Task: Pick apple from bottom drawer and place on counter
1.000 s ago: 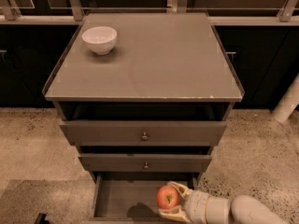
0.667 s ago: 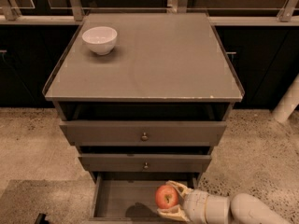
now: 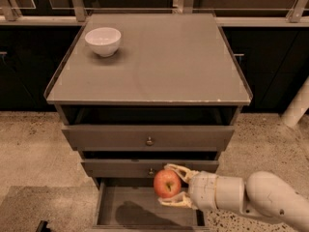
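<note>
The red apple [image 3: 167, 183] with yellowish patches is held between the two pale fingers of my gripper [image 3: 171, 185], which reaches in from the lower right. It hangs above the open bottom drawer [image 3: 145, 211], in front of the middle drawer's face, and casts a shadow on the drawer's plank floor. The counter [image 3: 159, 62] is the wide grey-beige cabinet top above, with a chipped front edge.
A white bowl [image 3: 103, 41] stands at the counter's back left corner. Two wider drawers with small round knobs [image 3: 149, 141] sit slightly open above the bottom one. Speckled floor lies around the cabinet, with a dark mat at lower left and dark cabinets behind.
The gripper has lifted the apple upward, from low inside the bottom drawer to the height of the middle drawer's face.
</note>
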Action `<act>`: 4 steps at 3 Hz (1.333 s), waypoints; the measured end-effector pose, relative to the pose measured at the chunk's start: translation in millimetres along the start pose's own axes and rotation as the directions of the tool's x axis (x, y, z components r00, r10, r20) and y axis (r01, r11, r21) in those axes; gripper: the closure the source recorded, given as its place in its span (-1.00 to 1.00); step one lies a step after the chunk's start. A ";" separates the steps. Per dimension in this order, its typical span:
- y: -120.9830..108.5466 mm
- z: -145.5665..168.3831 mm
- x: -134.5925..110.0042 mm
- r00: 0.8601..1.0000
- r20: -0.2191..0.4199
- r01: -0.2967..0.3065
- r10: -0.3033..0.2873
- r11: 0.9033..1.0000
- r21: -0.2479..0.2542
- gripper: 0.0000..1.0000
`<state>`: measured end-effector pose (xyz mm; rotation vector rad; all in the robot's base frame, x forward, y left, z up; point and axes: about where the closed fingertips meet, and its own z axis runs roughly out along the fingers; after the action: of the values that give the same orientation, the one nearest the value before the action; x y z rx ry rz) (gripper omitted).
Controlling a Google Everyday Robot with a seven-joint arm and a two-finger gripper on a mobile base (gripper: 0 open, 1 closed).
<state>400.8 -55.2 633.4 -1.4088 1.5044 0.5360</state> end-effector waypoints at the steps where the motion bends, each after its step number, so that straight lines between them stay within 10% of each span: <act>1: -16.3 -20.6 -70.7 0.993 -0.023 0.112 -0.113 0.993 -0.035 1.00; 4: -39.2 -46.6 -117.4 0.977 0.029 0.212 -0.211 0.975 -0.070 1.00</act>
<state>404.7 -44.2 765.1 -1.5933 1.3095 0.4759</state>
